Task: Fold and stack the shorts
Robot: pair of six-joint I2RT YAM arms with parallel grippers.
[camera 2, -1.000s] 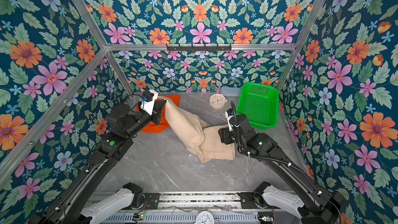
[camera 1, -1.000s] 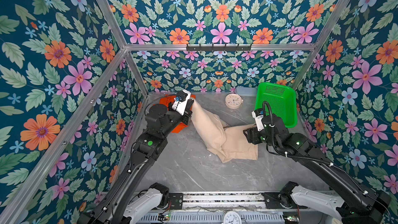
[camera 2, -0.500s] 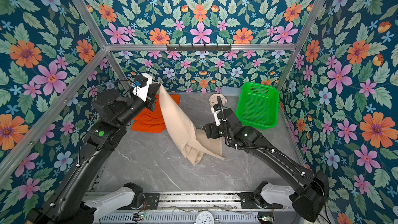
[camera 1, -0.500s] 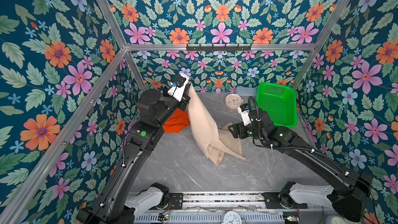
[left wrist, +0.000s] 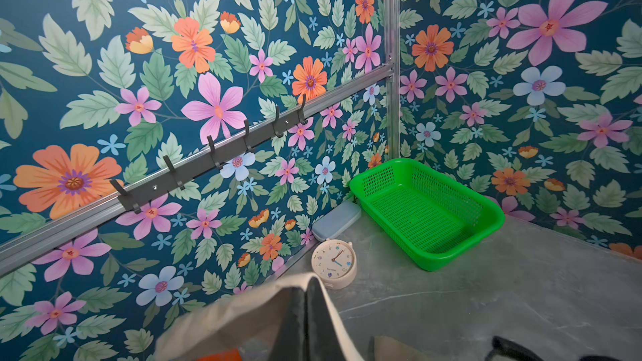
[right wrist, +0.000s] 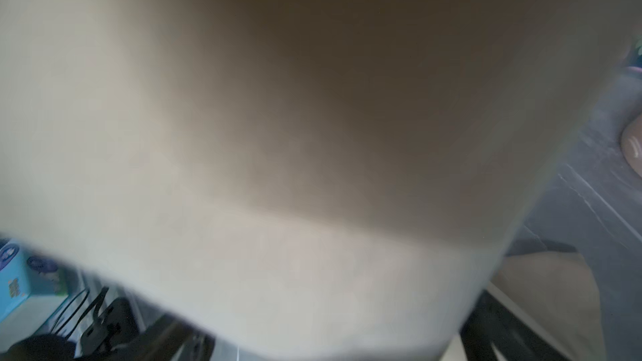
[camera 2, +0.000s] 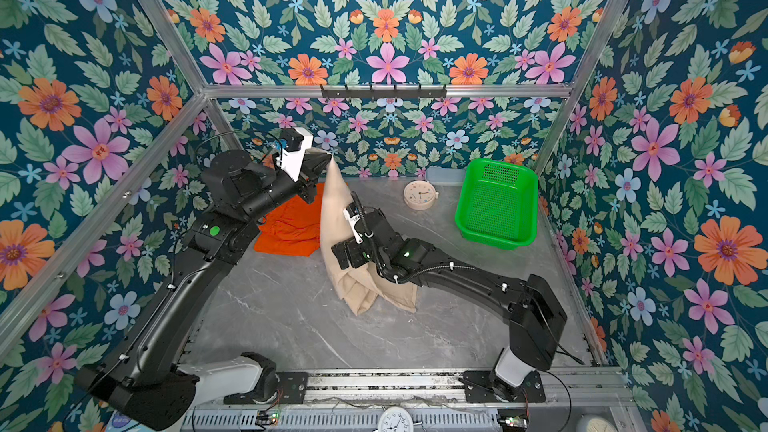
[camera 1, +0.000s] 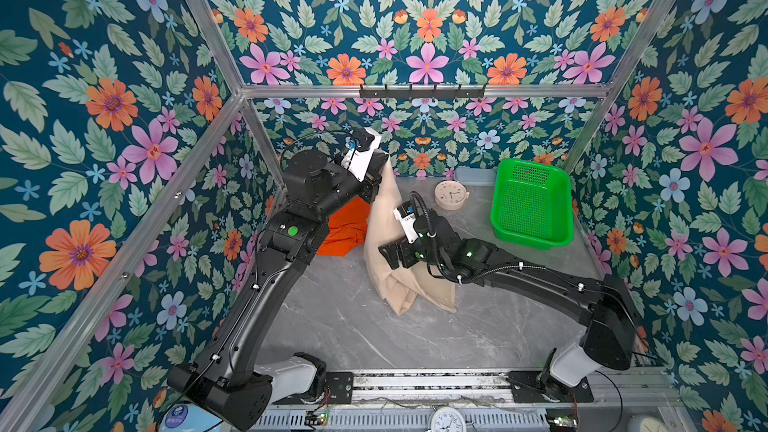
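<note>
The beige shorts (camera 1: 386, 209) hang in a long drape from my left gripper (camera 1: 384, 157), which is shut on their top edge high near the back wall. Their lower end lies crumpled on the grey table (camera 1: 353, 334). In the left wrist view the cloth (left wrist: 243, 314) folds over the closed fingers (left wrist: 295, 324). My right gripper (camera 1: 384, 253) is against the middle of the drape, open, and beige cloth (right wrist: 312, 133) fills its wrist view. The orange shorts (camera 1: 345, 230) lie flat at the back left, partly behind the left arm.
A green basket (camera 1: 528, 241) stands at the back right. A round clock (camera 1: 451, 194) and a blue-grey case (camera 1: 473, 174) lie by the back wall. A hook rail (camera 1: 422, 91) runs along that wall. Patterned walls close in on three sides.
My left gripper has lifted the beige shorts up and back, so they now hang. My right gripper has left their end on the table, moved left to the drape, and opened wider.
</note>
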